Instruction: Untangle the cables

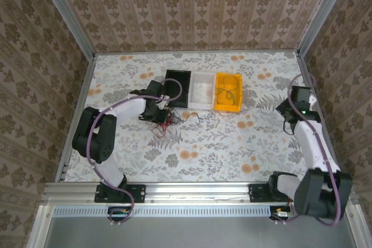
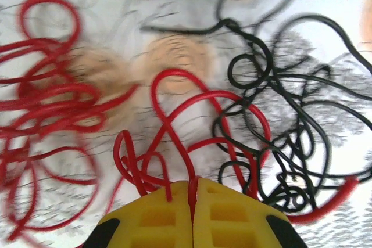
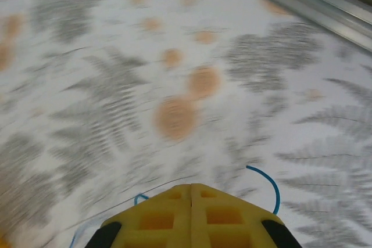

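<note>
The cables (image 1: 170,121) lie in a small red and black tangle on the flowered table, just in front of the black bin. My left gripper (image 1: 158,114) sits at the tangle's left edge. In the left wrist view it (image 2: 193,183) is shut on a red cable (image 2: 174,114) that loops up from the seam between the fingers. Red loops spread to the left, and black cables (image 2: 290,114) to the right. My right gripper (image 1: 286,110) hovers at the table's right side. In the right wrist view it (image 3: 190,187) is shut, and a thin blue cable (image 3: 271,183) curls out from under both sides of its fingers.
Three bins stand in a row behind the tangle: black (image 1: 177,88), white (image 1: 203,91), and yellow (image 1: 228,91) with a dark cable inside. An aluminium rail (image 1: 192,190) runs along the near edge. Patterned walls enclose the table.
</note>
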You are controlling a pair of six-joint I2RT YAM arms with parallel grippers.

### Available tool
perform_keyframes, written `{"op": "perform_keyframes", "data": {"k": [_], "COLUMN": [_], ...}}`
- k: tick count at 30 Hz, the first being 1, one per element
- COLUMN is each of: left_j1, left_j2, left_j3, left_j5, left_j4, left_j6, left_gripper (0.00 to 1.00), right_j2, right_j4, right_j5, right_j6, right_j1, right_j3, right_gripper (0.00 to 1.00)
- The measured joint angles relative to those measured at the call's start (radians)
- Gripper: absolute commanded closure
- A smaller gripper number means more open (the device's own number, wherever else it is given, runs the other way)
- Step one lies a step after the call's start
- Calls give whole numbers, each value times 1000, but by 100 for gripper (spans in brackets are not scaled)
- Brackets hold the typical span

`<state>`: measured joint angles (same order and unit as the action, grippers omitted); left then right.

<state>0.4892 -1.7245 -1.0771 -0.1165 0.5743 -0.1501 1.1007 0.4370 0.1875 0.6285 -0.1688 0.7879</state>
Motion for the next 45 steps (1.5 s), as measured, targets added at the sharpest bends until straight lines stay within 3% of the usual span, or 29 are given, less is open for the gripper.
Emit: {"op": "perform_keyframes", "data": {"k": [4,9,16,22,45], "left_j1": [56,67,69,69,112], "left_j2": [-13,-61,-80,-90,-96], "left_j3": [-6,-29,-43,-45,-45], "left_j5": [-24,-33,-29,-29,-59], "left_j4": [-32,-44,-37,-42,-87], "left_j6": [0,-2,-13,-28,-33], "left_gripper": [100,100,100,100,100], "right_j2": [-74,-80,-67,-58,179], "right_j4": [-15,-37,-124,-226,-230], "right_j5": [28,47,69,72,-100], "right_j6": [-19,-68,-190,-286,-291], "right_j1": [199,286,290,290,290], "right_j3": [95,296,597,731,784], "right_gripper": [100,100,100,99,98]}}
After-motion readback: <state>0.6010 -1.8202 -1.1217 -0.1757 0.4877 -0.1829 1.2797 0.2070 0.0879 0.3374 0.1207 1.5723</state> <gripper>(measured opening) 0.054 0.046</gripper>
